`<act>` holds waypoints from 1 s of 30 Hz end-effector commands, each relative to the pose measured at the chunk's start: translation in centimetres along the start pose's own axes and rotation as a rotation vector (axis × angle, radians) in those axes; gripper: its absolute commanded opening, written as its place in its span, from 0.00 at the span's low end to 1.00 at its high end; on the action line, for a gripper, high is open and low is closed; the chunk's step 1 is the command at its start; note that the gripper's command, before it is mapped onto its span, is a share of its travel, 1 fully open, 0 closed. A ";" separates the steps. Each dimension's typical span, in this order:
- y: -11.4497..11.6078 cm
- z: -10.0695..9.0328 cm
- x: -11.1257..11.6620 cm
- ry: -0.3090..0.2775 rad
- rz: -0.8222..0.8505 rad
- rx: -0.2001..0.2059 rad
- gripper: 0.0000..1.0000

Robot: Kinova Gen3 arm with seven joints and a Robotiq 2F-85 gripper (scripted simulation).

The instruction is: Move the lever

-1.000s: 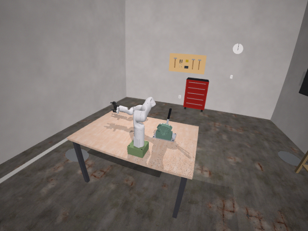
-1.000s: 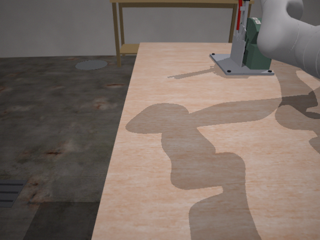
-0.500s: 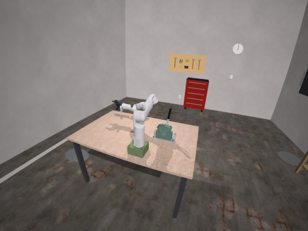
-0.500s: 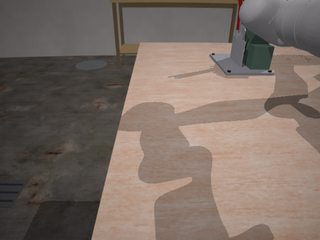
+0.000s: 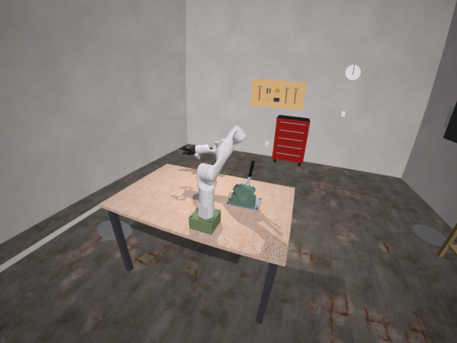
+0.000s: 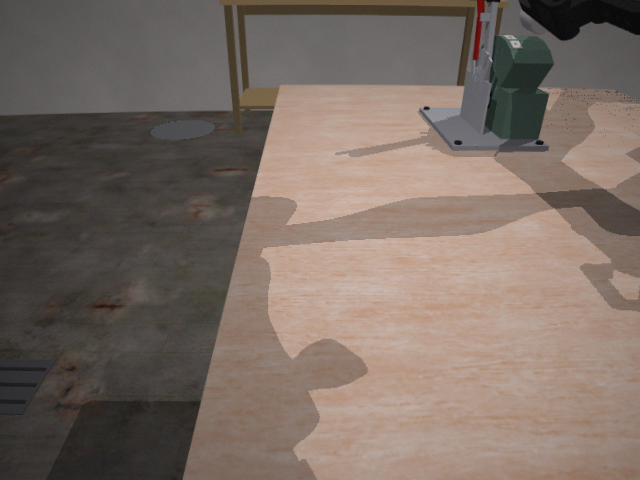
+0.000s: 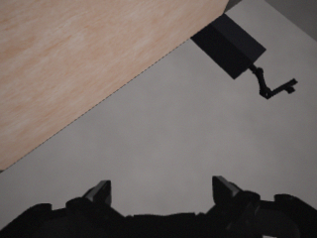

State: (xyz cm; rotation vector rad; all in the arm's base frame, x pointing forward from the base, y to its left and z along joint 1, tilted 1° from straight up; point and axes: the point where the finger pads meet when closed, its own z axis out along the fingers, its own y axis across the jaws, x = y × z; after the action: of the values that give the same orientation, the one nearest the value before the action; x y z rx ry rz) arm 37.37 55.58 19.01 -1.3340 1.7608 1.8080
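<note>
The lever unit has a green housing on a grey base plate and stands on the wooden table, to the right of my arm. Its lever stands nearly upright and has a black handle. The red bar runs along the lever. Small white number plates sit on top of the housing, too small to read. My gripper is open and empty. It is high above the table's far left edge, far from the lever, and faces the grey wall.
My arm stands on a green block at the table's near edge. A red tool chest and a pegboard are at the back wall. A wooden bench stands behind the table. A black monitor hangs on the wall.
</note>
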 end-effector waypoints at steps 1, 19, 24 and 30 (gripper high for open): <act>0.2 -5.8 -1.9 0.050 -0.135 0.075 1.00; 3.4 -35.7 6.4 0.742 -0.568 0.413 1.00; 6.9 -44.9 9.2 0.944 -0.559 0.493 1.00; 11.9 -53.3 11.3 1.100 -0.515 0.548 1.00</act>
State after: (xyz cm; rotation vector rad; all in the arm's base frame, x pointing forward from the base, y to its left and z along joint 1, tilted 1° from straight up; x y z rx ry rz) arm 43.85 3.34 24.54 -2.4195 1.7848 0.2936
